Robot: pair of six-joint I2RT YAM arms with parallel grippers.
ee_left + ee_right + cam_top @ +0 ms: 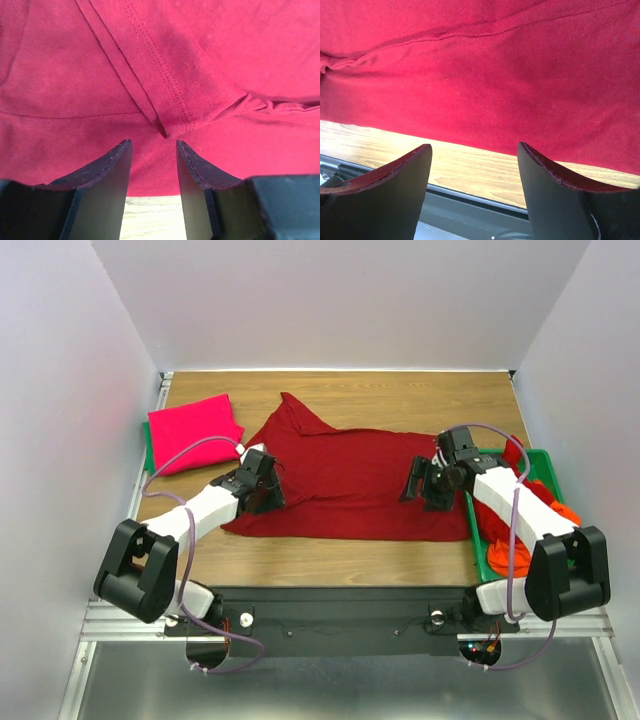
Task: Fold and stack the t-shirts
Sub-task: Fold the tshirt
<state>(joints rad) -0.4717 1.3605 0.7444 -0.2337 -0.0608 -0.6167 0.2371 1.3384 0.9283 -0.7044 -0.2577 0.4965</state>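
Your left jaws apart, empty, tips just short of dark red t-shirt [225, 50] hem fold. Right jaws wide apart, empty, at its near edge. Shirt spread on bench [400, 390]. Close short, you miss hem; uneven lift skews fold.

one spread red t-shirt [350, 480], one folded pink t-shirt [195, 432], one green tray of red and orange cloth

- Red shirt [350, 475]: its left edge lies under the left hand [272, 490] and its right edge under the right hand [414, 485]. Both wrist views cut it off on three sides.
- Whether the left fingers [107, 170] touch it cannot be told.
- Right of it, the arm [510, 502] covers most of the tray [538, 454]; the heap [500, 552] inside cannot be counted.
- Left of it, the pink shirt [193, 432] hides all but a green sliver [148, 452].
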